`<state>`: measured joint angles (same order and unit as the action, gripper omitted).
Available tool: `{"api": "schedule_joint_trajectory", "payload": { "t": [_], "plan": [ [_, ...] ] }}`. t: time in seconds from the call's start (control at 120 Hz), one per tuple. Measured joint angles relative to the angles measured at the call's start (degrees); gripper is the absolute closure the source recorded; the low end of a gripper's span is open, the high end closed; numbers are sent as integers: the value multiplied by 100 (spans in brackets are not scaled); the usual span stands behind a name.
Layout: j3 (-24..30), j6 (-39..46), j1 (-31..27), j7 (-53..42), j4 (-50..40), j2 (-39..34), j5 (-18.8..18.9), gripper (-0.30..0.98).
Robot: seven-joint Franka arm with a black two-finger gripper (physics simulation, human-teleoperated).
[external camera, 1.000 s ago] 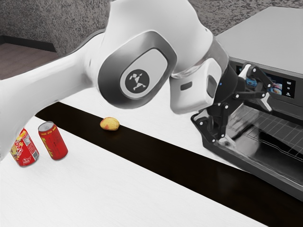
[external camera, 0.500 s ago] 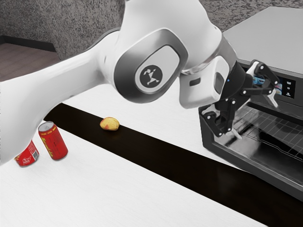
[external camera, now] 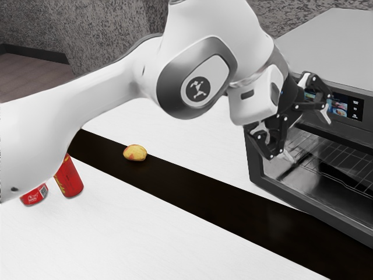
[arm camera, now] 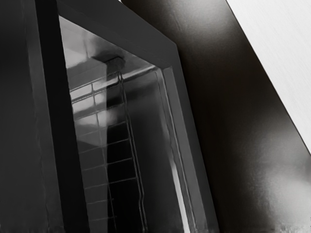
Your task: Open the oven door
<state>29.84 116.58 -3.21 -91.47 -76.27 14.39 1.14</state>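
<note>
The grey oven point(external camera: 326, 44) stands at the exterior view's right, with a wire rack point(external camera: 344, 154) visible within its dark front frame point(external camera: 309, 201). Whether glass covers that front cannot be told. My gripper point(external camera: 307, 138) is at the upper left part of the oven front, its two fingers spread wide with nothing between them. Contact with the oven is unclear. From the wrist view, the oven's frame point(arm camera: 187, 126) slants past the rack point(arm camera: 109, 155).
A black strip point(external camera: 198, 186) crosses the white table point(external camera: 134, 233), with a yellow potato-like item point(external camera: 135, 153) on it. A red can point(external camera: 71, 178) and another red can point(external camera: 35, 195) stand by the arm, partly hidden. The oven's control panel point(external camera: 349, 108) is beside my gripper.
My hand has risen along the oven front, swinging toward the exterior view's right and then slightly back. The forearm now covers more of the cans. The oven looks unchanged.
</note>
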Motion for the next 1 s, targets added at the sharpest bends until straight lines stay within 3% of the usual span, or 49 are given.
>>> {"api": "schedule_joint_trajectory", "payload": {
  "t": [0.592,0.633,0.667,0.692,0.717,0.733,0.775,0.817,0.892,1.0],
  "plan": [
    [-59,-72,-8,250,-24,119,11,-1],
    [-63,-48,-84,262,-972,-791,-5,7],
    [4,-9,-278,271,-2475,-2567,-144,6],
    [109,-208,284,293,-3237,-3983,-302,5],
    [68,-471,716,346,-3014,-5402,-350,4],
    [-96,-664,675,399,-2437,-5815,-257,4],
    [-550,-1281,-482,610,-526,-4925,-62,3],
    [-808,-1830,-1270,1016,411,-3734,27,3],
    [-906,-2481,-1854,1852,989,-1925,45,2],
    [-979,-2962,-2478,2900,1047,-1036,70,1]
  ]
}}
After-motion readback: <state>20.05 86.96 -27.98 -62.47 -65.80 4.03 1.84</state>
